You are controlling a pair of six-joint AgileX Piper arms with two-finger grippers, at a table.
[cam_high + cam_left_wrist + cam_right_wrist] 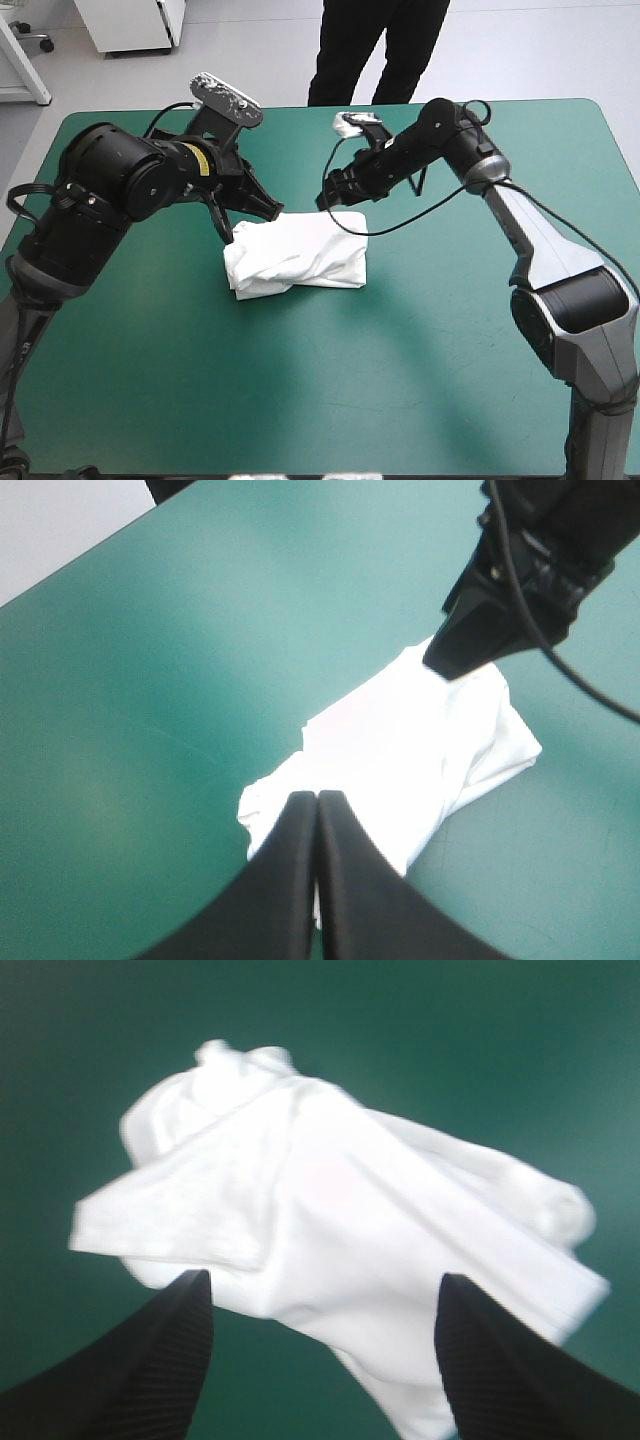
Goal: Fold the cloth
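T-shirt (297, 253) lies mid-frame on the teal-green table (450, 380): a compact folded bundle, slightly rumpled. At its upper-left corner, the left gripper (317, 798) is clenched, apparently empty. Over its upper-right edge, the right gripper (322, 1278) is spread wide, released. Folding looks essentially done; only tidying and withdrawal remain.

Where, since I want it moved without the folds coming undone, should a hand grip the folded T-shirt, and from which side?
Probably the right end of the T-shirt, from the far side, where the open right hand hangs: that end looks flat and evenly stacked, while the left end is lumpy and loose.
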